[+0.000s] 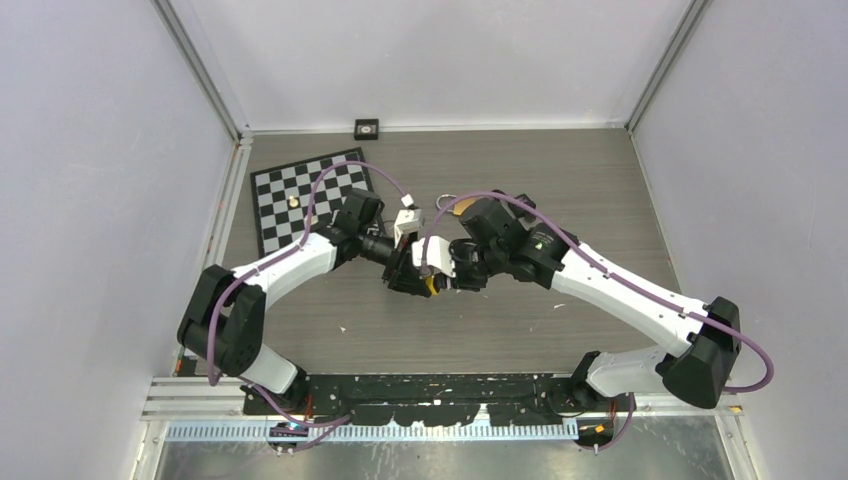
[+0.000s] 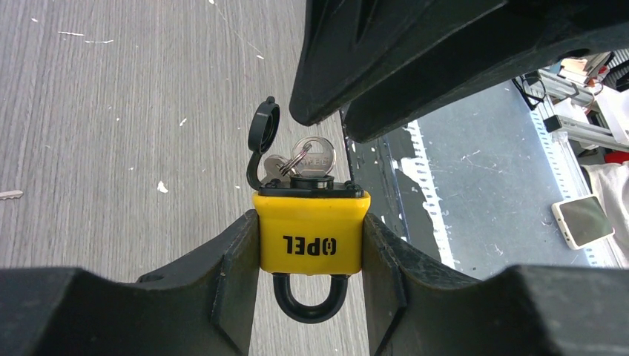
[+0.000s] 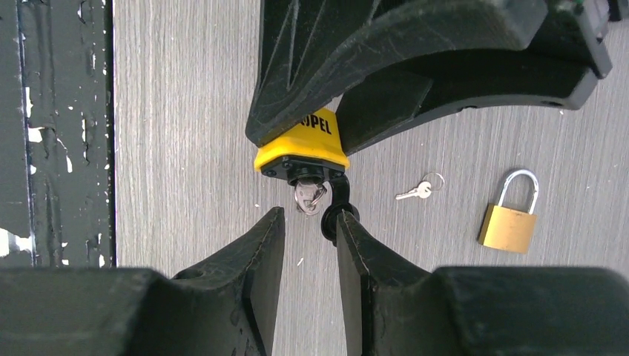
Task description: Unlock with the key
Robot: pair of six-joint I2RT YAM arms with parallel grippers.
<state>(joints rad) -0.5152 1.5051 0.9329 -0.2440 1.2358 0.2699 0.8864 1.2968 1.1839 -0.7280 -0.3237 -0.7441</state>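
A yellow padlock [image 2: 310, 237] marked OPEL, with a black shackle [image 2: 309, 302], is clamped by its sides in my left gripper [image 2: 310, 222], which is shut on it above the table. A silver key [image 2: 312, 157] on a ring sits in its keyhole, and the black dust cap [image 2: 264, 126] is flipped aside. In the right wrist view the key [image 3: 308, 194] hangs just beyond my right gripper [image 3: 310, 216]. That gripper is open, with nothing between its fingers. Its right fingertip [image 3: 348, 226] is at the dust cap [image 3: 331, 216]. From above, both grippers meet at the padlock [image 1: 432, 284].
A brass padlock [image 3: 508, 226] and a small loose key [image 3: 419, 190] lie on the wooden table beyond the held lock. A checkerboard [image 1: 305, 200] lies at the back left. The black rail [image 3: 56, 133] runs along the near edge.
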